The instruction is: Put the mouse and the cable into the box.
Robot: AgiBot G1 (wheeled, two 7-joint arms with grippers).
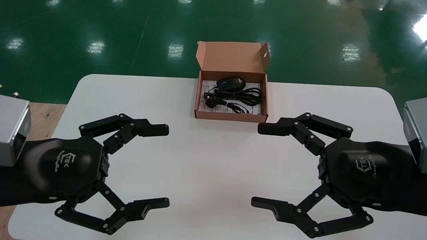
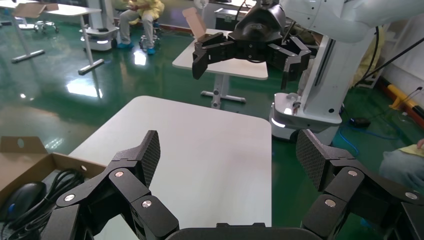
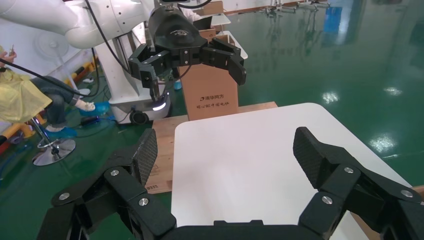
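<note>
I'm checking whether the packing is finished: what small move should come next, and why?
Probably none beyond holding back: the mouse and cable already lie inside the box, whose lid stands open. The left end effector and right end effector hang open and empty over the table.

The box (image 1: pixel 230 116) is open above, lid (image 1: pixel 230 56) upright behind.

Right end effector (image 3: pixel 227 150) gapes over white table (image 3: pixel 260 130)
</note>
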